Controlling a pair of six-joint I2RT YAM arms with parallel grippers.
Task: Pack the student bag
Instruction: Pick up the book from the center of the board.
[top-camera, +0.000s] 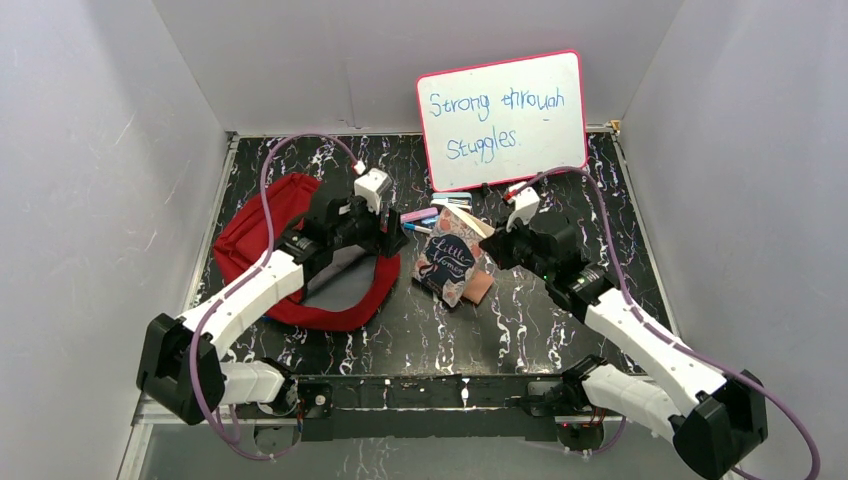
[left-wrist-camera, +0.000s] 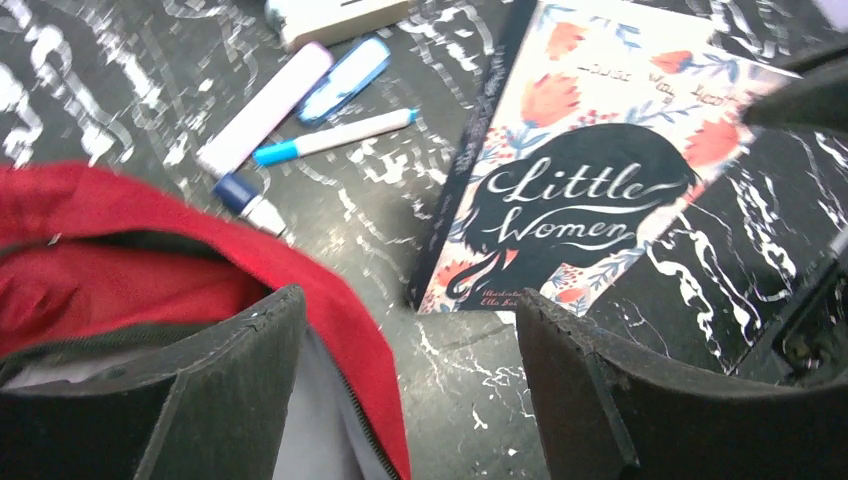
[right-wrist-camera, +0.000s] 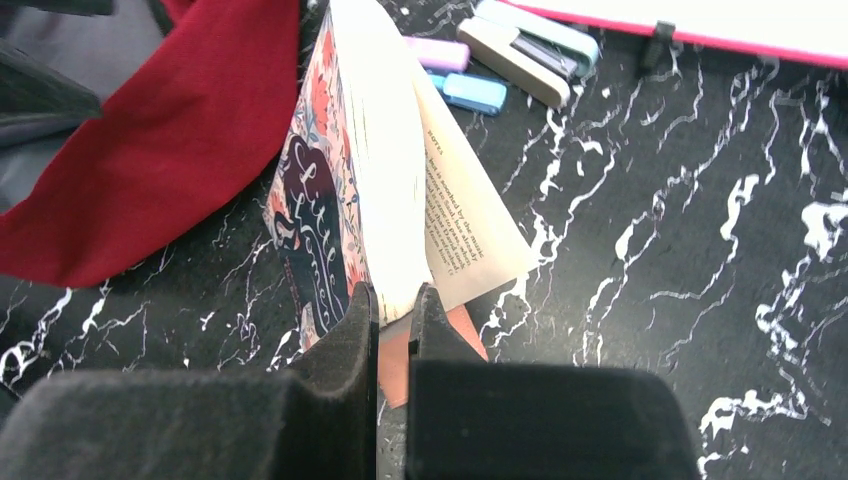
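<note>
The student bag (top-camera: 262, 235) is a red fabric backpack lying at the left with its mouth open and grey lining (top-camera: 345, 280) showing. My left gripper (top-camera: 395, 240) is open at the bag's right rim. In the left wrist view (left-wrist-camera: 410, 320) one finger is over the grey lining and the other over the table, with the red rim (left-wrist-camera: 340, 310) between them. The "Little Women" book (top-camera: 447, 262) stands tilted on its edge, pages fanned. My right gripper (top-camera: 497, 250) is shut on the book's lower page edge (right-wrist-camera: 396, 300).
A whiteboard (top-camera: 500, 120) leans against the back wall. Several markers and highlighters (top-camera: 422, 214) lie between the bag and the board, and also show in the left wrist view (left-wrist-camera: 265, 108). A salmon-tan flat wallet (right-wrist-camera: 395, 365) lies under the book by my right fingers.
</note>
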